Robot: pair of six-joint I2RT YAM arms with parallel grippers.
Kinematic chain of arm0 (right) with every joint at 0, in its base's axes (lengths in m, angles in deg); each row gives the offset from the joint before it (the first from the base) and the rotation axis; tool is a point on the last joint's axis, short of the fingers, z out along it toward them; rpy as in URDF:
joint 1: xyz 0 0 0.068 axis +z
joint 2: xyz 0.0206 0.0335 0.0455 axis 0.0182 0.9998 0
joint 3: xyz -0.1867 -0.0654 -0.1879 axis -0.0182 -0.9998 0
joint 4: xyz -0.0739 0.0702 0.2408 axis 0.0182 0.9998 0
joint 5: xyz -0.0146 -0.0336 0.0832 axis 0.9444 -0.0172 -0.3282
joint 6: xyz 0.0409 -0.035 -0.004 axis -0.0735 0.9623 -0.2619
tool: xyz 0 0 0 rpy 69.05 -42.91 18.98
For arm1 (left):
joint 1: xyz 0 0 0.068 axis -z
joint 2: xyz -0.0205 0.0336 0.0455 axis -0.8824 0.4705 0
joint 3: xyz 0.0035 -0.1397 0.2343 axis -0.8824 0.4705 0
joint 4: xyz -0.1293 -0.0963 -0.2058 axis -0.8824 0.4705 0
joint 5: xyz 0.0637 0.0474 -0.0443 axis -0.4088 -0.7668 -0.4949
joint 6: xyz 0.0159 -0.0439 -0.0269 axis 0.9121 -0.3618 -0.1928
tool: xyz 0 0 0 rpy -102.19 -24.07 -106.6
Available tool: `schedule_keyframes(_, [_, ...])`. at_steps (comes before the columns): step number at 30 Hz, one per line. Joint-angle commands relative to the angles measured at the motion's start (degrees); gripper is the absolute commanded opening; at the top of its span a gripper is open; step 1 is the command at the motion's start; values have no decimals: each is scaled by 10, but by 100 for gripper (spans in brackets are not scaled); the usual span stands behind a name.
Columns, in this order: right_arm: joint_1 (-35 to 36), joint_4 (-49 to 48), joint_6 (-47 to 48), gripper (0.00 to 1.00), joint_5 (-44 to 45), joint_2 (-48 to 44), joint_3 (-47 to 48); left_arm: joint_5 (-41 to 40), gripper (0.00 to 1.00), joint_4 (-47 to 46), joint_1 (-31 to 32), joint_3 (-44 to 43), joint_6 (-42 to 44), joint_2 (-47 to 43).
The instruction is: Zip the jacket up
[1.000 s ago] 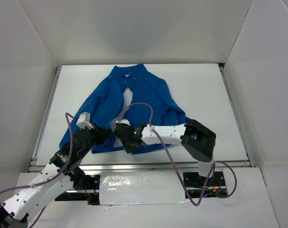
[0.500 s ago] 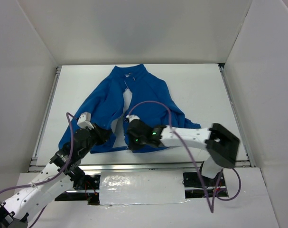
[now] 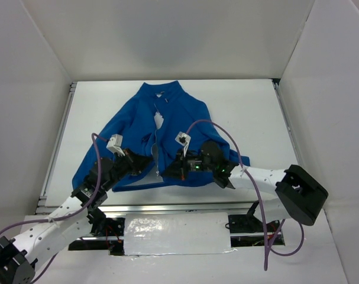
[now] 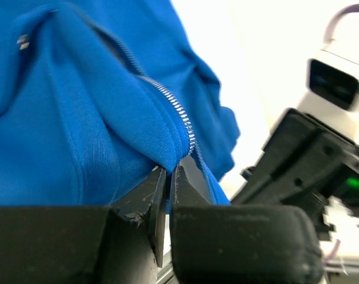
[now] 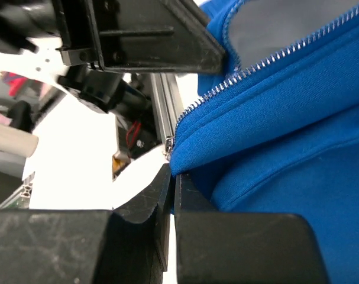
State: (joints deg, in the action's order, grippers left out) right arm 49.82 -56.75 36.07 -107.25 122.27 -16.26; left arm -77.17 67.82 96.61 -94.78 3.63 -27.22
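Left gripper [image 3: 145, 164]: jaws closed on the jacket [image 3: 185, 118] hem [image 3: 194, 181], at 9 o'clock of the zipper [image 4: 174, 106]. Right gripper [image 3: 171, 170]: jaws closed, apparently pinching the hem at 3 o'clock of the zipper. Jacket lies on the table [image 3: 256, 112], collar [image 3: 161, 89] at 12 o'clock, hem at 6 o'clock.

Top view: bright, diffuse overhead light; the white surface [image 3: 256, 118] nearly washes out, shadows soft. Wrist views: jacket [image 4: 78, 130] weave and zipper teeth [image 4: 174, 110] sharp, backgrounds overexposed and blurred, left claw [image 4: 169, 183] and right claw [image 5: 171, 183] dark in the foreground.
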Motion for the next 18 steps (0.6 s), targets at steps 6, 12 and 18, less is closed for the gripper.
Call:
schedule_keyframes(6, [-22,-301,-84,0,-69,20,-43,97,0,-231,-2,37,-26,15])
schedule_keyframes(12, [-27,-344,-102,0,-43,30,-57,95,0,-238,-2,39,-42,6])
schedule_keyframes(18, [-31,-320,-95,0,11,-7,-93,74,0,-192,-2,32,-40,-30])
